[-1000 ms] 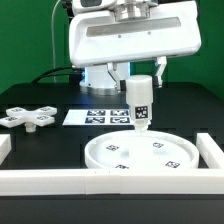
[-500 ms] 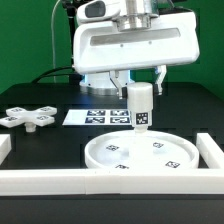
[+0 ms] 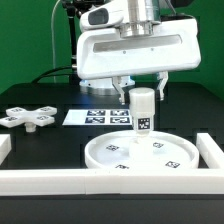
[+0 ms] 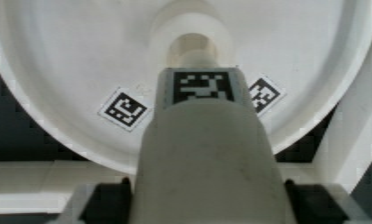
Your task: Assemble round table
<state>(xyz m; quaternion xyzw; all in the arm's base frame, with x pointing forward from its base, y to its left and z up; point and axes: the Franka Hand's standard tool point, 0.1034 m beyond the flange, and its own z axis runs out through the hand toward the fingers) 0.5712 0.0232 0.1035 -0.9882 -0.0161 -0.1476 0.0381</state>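
The work surface is a matte black tabletop [image 3: 45,145] set before a plain green backdrop [image 3: 25,45]; white border rails [image 3: 50,181] fence it along the near edge and up both sides. Toward the back the marker board [image 3: 103,117] lies flat, partly hidden behind the arm's load. Well apart from everything else, on the exterior view's left, the cross-shaped base [image 3: 27,117] stands raised on its short stub. The round disc [image 3: 140,153] lies rim-up near the front rail, a little to the exterior view's right of centre, with several small square tags on its floor. The gripper [image 3: 144,93] hangs at a slight tilt from the bulky white wrist housing above the disc's far half; its jaws are closed partway, pinching the short cylinder leg [image 3: 144,113] by its upper end. In the wrist view the dark fingers [image 4: 108,200] press against both flanks of the leg [image 4: 208,140] with no gap to be seen. The leg stands upright with a black-and-white tag facing the exterior camera; its lower end is at the top of the raised socket in the disc's middle. Whether it actually touches the socket cannot be told from either view. From the wrist, the leg's tip sits at the central socket of the disc [image 4: 67,60], beyond two tags.
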